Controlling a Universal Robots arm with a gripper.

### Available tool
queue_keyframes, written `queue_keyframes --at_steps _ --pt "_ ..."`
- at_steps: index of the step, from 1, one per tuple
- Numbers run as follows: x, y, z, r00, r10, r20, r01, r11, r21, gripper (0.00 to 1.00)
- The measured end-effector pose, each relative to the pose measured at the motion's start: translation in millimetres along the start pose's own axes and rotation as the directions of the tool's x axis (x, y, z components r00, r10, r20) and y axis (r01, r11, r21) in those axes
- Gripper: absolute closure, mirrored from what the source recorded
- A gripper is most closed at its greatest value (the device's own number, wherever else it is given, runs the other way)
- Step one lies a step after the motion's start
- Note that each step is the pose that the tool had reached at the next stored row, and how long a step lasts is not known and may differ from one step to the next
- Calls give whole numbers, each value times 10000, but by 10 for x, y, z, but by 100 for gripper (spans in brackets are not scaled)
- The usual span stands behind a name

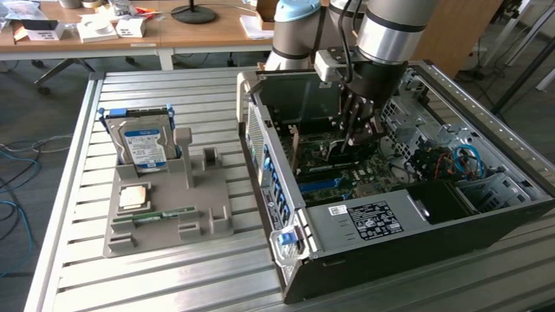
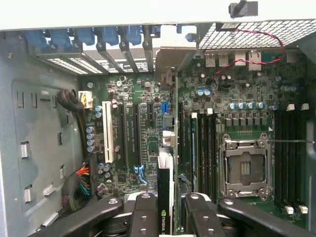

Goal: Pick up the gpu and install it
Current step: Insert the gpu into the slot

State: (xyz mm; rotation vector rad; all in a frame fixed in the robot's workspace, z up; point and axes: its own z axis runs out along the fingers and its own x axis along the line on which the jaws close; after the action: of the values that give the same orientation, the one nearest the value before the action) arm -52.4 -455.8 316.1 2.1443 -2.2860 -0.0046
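On the worktop [image 1: 173,273] the open computer case [image 1: 373,260] lies at the exterior view's right and a parts holder [image 1: 204,208] just beside it at the left. A hard drive [image 1: 144,144] stands upright in the holder's far end, and a memory stick [image 1: 154,215] lies flat nearer the camera. Inside the case the hand [image 1: 357,138] hangs over the motherboard [image 2: 143,123], with the gpu [image 2: 165,207] on edge between its fingers, above the slots beside the processor socket [image 2: 245,168].

A slatted metal desk [image 1: 173,279] stands in front, and behind it a wooden desk [image 1: 208,36] bears white boxes [image 1: 95,29]. Blue cables [image 1: 22,148] lie on the grey floor [image 1: 35,104].
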Motion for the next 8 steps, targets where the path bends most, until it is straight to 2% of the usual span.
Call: queue_keyframes --at_steps 8 --pt "-1 0 6 10000 0 3 0 10000 1 74"
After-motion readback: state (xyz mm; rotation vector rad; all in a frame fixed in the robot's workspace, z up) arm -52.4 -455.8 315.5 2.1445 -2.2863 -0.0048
